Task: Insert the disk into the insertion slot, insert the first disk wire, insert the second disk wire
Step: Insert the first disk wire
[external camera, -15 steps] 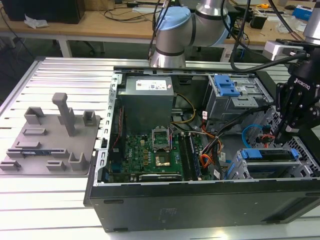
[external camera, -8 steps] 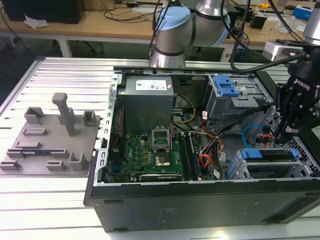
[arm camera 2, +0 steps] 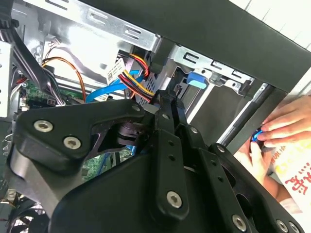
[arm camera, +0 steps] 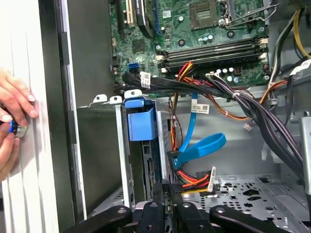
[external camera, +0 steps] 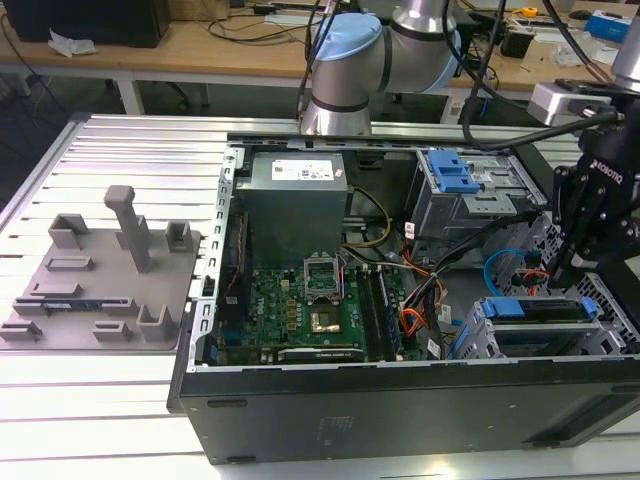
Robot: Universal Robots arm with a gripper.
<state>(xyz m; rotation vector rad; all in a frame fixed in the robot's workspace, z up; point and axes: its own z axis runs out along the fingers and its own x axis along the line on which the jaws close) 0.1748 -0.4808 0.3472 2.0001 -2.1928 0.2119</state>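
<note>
Claw clamps the orange-red wire by its black plug — strands look floppy, plug rigid — hold there, gently.

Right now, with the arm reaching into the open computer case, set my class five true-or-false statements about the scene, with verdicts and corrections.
1. The gripper is down inside the computer case, close to the orange-red wires. True.
2. The light-blue cable lies on the table outside the case. False: it loops inside the case, next to the orange-red wires.
3. A person's hands are outside the case wall. True.
4. The blue-framed disk rests on the grey fixture. False: it sits in the drive cage.
5. The motherboard lies exposed. True.
</note>
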